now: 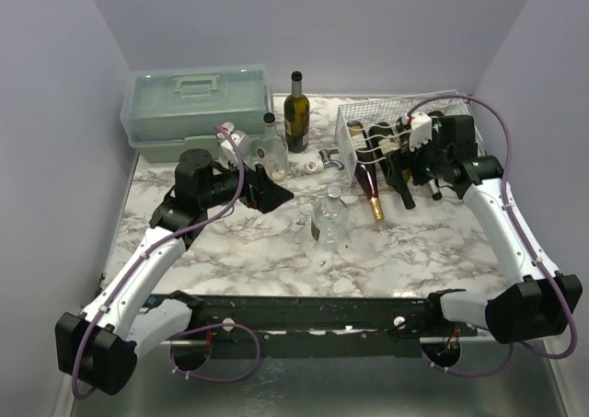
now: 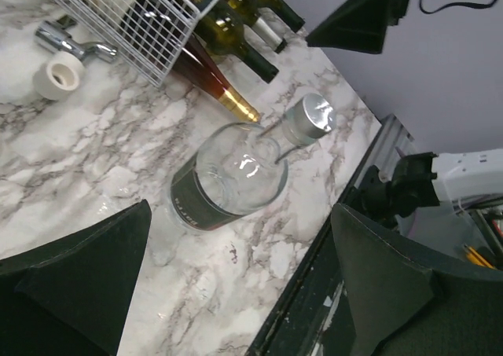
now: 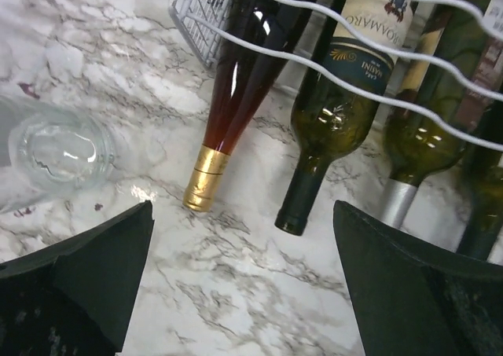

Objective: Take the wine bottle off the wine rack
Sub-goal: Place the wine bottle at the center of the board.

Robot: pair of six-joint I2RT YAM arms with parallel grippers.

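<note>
Top external — wine bottle (image 1: 369, 189), neck nearward

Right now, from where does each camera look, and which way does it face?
Top: above and behind the arms, facing down on the table; both arms show, left gripper mid-table, right gripper at the rack.
Left wrist: on the left arm, facing down at the clear bottle; its two fingers show.
Right wrist: on the right arm, low, facing the rack's bottle necks; its two fingers show.
Shared: both wrist views show the gold-necked bottle.
</note>
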